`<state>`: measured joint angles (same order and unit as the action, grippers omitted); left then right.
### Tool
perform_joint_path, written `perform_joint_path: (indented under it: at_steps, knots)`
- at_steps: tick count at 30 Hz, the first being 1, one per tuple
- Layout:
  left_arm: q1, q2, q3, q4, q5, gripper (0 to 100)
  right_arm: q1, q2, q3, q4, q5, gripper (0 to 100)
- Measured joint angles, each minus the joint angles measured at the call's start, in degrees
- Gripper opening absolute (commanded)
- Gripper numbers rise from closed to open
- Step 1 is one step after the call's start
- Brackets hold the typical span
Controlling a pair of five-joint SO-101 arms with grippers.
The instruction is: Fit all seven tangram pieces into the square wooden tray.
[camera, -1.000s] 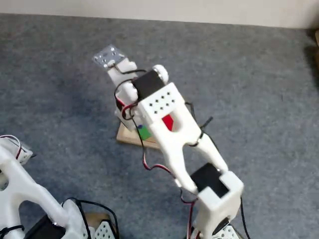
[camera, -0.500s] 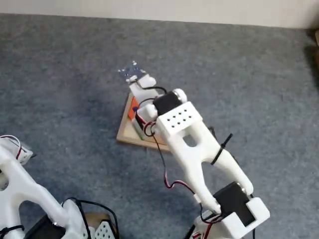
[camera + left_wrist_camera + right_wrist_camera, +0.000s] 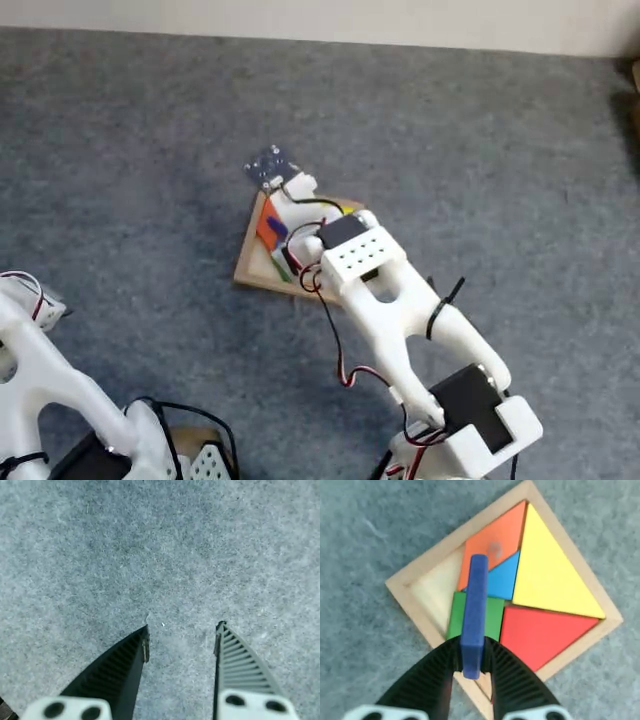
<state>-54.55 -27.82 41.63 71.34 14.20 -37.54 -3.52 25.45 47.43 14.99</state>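
The right claw (image 3: 471, 650) is pinching the blue piece (image 3: 476, 600) on edge, just above the tray (image 3: 400, 587) in the middle of the surface (image 3: 520, 130), left claw (image 3: 181, 630) is spread, and that piece looks light, stiff, kinda slick, so its flat faces seem the best hold.

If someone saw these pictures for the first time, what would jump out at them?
The dark blue piece, clamped on edge in the right gripper over the wooden tray, catches the eye first. Then the bright pieces lying in the tray: yellow triangle, red triangle, orange piece, with a bare gap beside them. The left gripper hangs open over grey carpet.
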Motion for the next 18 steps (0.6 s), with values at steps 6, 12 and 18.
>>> perform_joint_path:
  at_steps: [6,12,18]
  knots:
    - [0.0,0.0,0.0,0.0,0.0,22,0.0,7.12,-0.09,-0.88,0.0,2.3]
    - [0.0,0.0,0.0,0.0,0.0,22,0.0,10.29,-4.84,2.46,-0.09,16.0]
    - [0.0,0.0,0.97,-0.97,0.0,22,0.0,10.29,-6.33,3.69,-2.2,16.3]
